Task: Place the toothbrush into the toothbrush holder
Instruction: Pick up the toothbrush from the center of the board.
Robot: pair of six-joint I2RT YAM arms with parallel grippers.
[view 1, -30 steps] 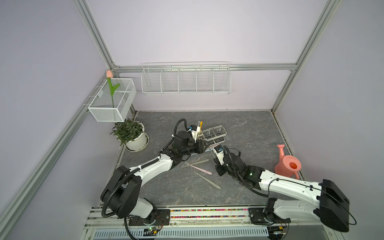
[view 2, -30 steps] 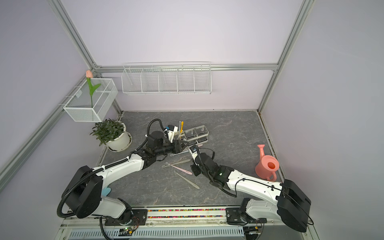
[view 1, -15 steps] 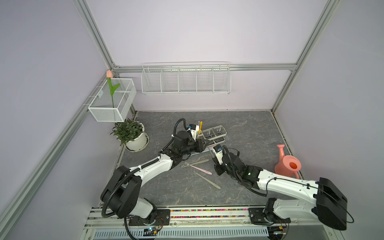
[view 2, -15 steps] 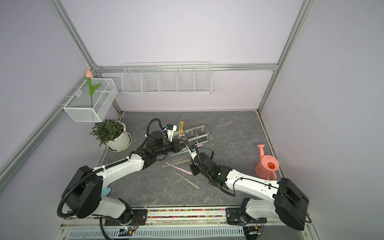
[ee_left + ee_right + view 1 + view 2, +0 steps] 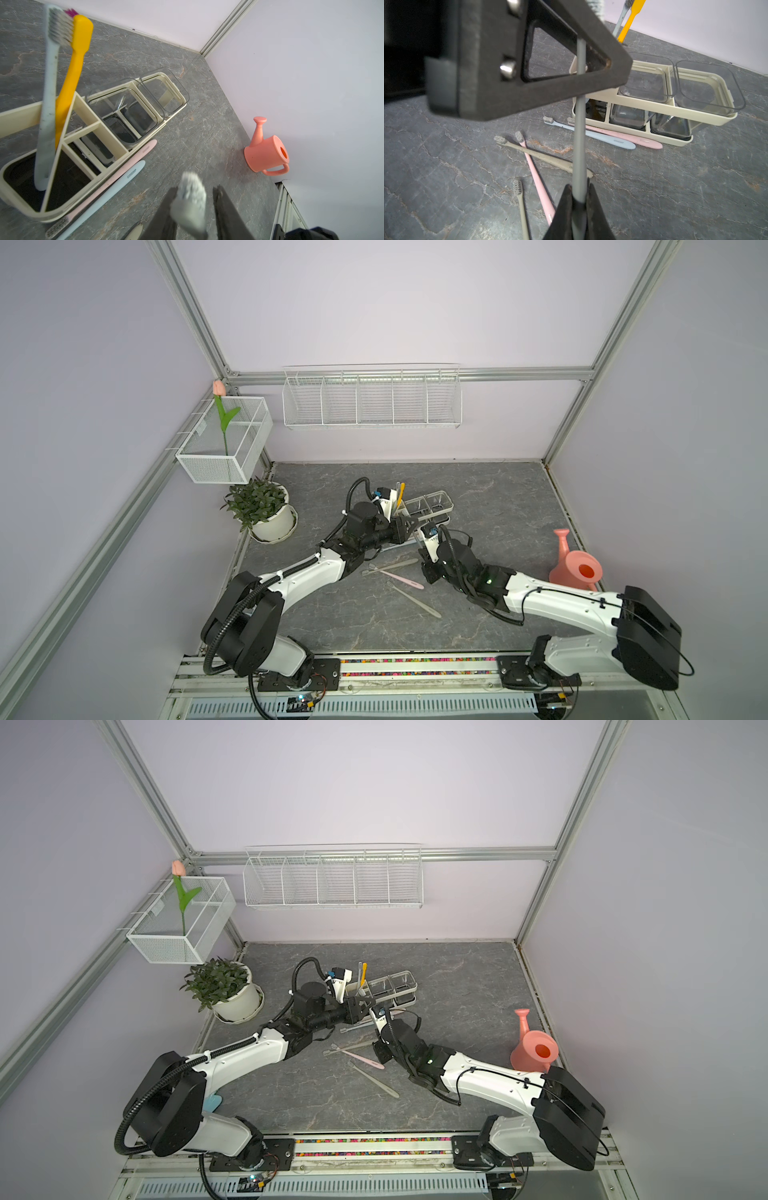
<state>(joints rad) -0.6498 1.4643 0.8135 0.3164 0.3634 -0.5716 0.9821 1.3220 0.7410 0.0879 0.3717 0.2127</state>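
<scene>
Toothbrush (image 5: pixel 579 145), grey, pinched in right fingers (image 5: pixel 564 199), left fingers (image 5: pixel 225 207) part-open astride its head; yellow brush (image 5: pixel 70 72) and pale brush (image 5: pixel 48 83) stand in toothbrush holder (image 5: pixel 20 119), five others (image 5: pixel 542 154) loose on counter (image 5: pixel 446 166), insertion pending.

bright, even light, soft shadows; nearby toothbrush (image 5: pixel 190 204) blurred in wrist view.

We have two arms, each built of glossy white links (image 5: pixel 307 580) joined by black housings. Behind the left tool (image 5: pixel 409 526) a ribbed black hose (image 5: pixel 349 493) arcs over a black cylindrical wrist, beside a white camera block (image 5: pixel 385 497) with a blue plug. That tool's finger (image 5: pixel 529 97) is matte black, with a triangular cut-out and two bright round-head screws (image 5: pixel 508 68). Behind the right tool (image 5: pixel 579 191) a green light (image 5: pixel 488 581) glows, and thin black cables (image 5: pixel 505 619) trail towards a boxy black shoulder (image 5: pixel 648 639).
</scene>
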